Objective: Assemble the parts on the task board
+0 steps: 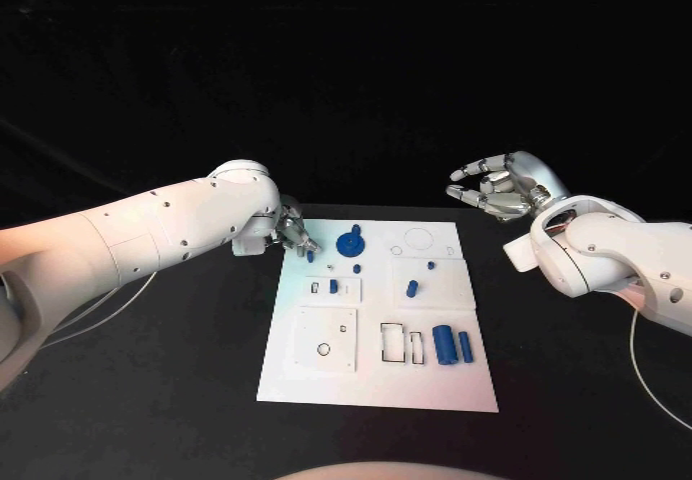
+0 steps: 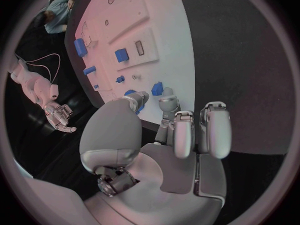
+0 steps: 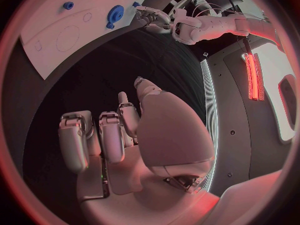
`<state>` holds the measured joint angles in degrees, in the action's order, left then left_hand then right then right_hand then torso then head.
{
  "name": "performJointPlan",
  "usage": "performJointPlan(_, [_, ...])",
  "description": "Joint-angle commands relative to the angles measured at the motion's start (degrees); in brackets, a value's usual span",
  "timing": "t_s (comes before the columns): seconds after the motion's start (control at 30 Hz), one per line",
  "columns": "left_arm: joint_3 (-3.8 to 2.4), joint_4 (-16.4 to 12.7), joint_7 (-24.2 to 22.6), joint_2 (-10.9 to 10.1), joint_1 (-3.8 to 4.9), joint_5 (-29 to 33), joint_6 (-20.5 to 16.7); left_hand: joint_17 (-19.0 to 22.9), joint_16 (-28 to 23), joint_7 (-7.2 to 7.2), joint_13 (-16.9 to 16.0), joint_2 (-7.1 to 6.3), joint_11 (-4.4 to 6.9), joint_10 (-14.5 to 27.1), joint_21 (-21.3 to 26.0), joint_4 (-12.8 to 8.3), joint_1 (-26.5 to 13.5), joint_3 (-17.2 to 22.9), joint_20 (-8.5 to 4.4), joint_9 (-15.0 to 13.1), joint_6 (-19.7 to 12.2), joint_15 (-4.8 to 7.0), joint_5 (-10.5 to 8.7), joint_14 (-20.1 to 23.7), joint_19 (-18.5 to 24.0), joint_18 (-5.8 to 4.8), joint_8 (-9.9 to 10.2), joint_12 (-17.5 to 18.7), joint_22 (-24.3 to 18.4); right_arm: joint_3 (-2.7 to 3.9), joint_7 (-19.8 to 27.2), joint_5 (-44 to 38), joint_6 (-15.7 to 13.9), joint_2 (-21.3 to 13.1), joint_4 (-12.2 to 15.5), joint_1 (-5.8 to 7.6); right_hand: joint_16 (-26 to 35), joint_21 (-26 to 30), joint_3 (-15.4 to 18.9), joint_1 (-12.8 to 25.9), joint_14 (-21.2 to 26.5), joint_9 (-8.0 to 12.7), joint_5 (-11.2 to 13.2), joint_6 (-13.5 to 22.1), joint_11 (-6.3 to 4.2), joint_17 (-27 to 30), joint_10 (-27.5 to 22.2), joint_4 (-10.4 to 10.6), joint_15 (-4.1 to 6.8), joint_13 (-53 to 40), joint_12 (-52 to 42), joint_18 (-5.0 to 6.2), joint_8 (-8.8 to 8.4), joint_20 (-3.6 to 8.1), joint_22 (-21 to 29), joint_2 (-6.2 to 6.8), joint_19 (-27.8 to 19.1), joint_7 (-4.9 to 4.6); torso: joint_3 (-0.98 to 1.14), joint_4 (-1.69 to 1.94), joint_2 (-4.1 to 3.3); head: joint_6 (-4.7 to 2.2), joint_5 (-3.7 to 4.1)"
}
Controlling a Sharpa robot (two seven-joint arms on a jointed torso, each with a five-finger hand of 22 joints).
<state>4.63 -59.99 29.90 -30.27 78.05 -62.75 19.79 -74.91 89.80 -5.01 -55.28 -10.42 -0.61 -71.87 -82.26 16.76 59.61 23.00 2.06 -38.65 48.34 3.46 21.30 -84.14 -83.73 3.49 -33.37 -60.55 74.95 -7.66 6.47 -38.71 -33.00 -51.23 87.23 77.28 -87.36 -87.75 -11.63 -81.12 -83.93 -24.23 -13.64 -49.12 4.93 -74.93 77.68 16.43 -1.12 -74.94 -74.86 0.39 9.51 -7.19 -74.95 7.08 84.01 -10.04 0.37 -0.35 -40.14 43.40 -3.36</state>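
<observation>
Two silver hands: left (image 1: 293, 235) pinches a small blue part (image 1: 310, 256) (blocky), right (image 1: 495, 190) spread, empty

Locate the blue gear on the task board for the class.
In the head view, the blue gear sits near the task board's far edge, just right of the left hand.

White task board (image 1: 378, 385) lies mid black table (image 1: 173, 400). Left hand (image 1: 293, 235) at board's far-left corner, fingertips on small blue part (image 1: 310, 256), grip unclear. Blue gear (image 1: 351, 242) just beside. Right hand (image 1: 493, 187) raised off board's far-right corner, fingers curled apart, holding nothing. Two blue cylinders (image 1: 453, 345) upright-lying nr right edge; small blue pegs (image 1: 413, 288) mid-board.
</observation>
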Motion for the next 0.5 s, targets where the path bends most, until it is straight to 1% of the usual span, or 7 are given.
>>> performJointPlan(0.03, [-0.01, 0.11, -0.47, 0.2, -0.03, 0.83, 0.33, -15.09, 0.2, 0.03, -0.14, 0.6, 0.0, -0.45, -0.02, -0.14, -0.05, -0.32, 0.4, 0.1, 0.48, -0.45, -0.26, -5.86, -0.05, -0.35, 0.33, -0.46, 0.31, 0.0, 0.42, -0.34, 0.77, 0.05, 0.02, -0.03, 0.33, 0.25, -0.36, 0.41, -4.49, 0.05, -0.26, -0.14, 0.01, -9.3, -0.37, -0.07, 0.46, -2.2, 0.29, 0.32, 0.38, 0.49, -13.37, -0.06, 4.45, 0.17, 0.02, 0.03, 0.02, 0.11, -0.01])
performJointPlan(0.17, [-0.01, 0.17, -0.48, 0.24, -0.04, 0.99, 0.5, -15.09, 0.2, 0.07, -0.14, 0.77, 0.03, -0.45, -0.03, -0.25, 0.29, -0.32, 0.41, 0.19, 0.62, -0.42, -0.25, -5.86, -0.05, -0.35, 0.35, -0.52, 0.34, 0.0, 0.41, -0.34, 0.8, 0.08, 0.0, -0.03, 0.33, 0.25, -0.4, 0.41, -4.49, 0.05, -0.29, -0.15, 0.01, -9.3, -0.34, -0.07, 0.46, -2.23, 0.25, 0.32, 0.4, 0.49, -13.37, -0.08, 4.45, 0.18, 0.02, 0.06, 0.03, 0.15, 0.01])
performJointPlan(0.2, [-0.01, 0.19, -0.48, 0.26, -0.04, 1.03, 0.55, -15.09, 0.2, 0.09, -0.16, 0.85, 0.05, -0.45, -0.06, -0.29, 0.48, -0.33, 0.41, 0.23, 0.7, -0.41, -0.25, -5.86, -0.07, -0.36, 0.35, -0.57, 0.39, 0.0, 0.41, -0.34, 0.81, 0.1, -0.01, -0.03, 0.33, 0.25, -0.4, 0.41, -4.49, 0.05, -0.29, -0.15, 0.01, -9.3, -0.34, -0.07, 0.46, -2.23, 0.25, 0.32, 0.4, 0.49, -13.37, -0.08, 4.45, 0.18, 0.06, 0.07, 0.04, 0.15, 0.04])
performJointPlan(0.33, [-0.01, 0.23, -0.48, 0.3, -0.04, 1.11, 0.67, -15.09, 0.2, 0.12, -0.21, 0.98, 0.08, -0.47, -0.05, -0.35, 0.82, -0.33, 0.41, 0.3, 0.79, -0.4, -0.24, -5.86, -0.05, -0.35, 0.36, -0.66, 0.36, 0.0, 0.41, -0.34, 0.83, 0.13, -0.02, -0.03, 0.33, 0.25, -0.4, 0.41, -4.49, 0.05, -0.29, -0.15, 0.01, -9.3, -0.34, -0.07, 0.46, -2.23, 0.25, 0.32, 0.4, 0.49, -13.37, -0.08, 4.45, 0.18, 0.02, 0.06, 0.04, 0.2, 0.06])
performJointPlan(0.5, [0.0, 0.37, -0.48, 0.35, -0.04, 1.36, 0.71, -15.09, 0.2, 0.22, -0.17, 1.79, 0.17, -0.39, -0.1, -0.57, 2.59, -0.15, 0.37, 0.63, 1.06, -0.32, -0.19, -5.86, -0.06, -0.36, 0.47, -0.82, 0.46, 0.0, 0.41, -0.34, 0.84, 0.15, -0.01, -0.03, 0.33, 0.25, -0.4, 0.41, -4.49, 0.05, -0.29, -0.15, 0.01, -9.3, -0.34, -0.07, 0.46, -2.23, 0.25, 0.32, 0.4, 0.49, -13.37, -0.08, 4.45, 0.18, -0.01, 0.0, 0.03, 0.27, 0.03])
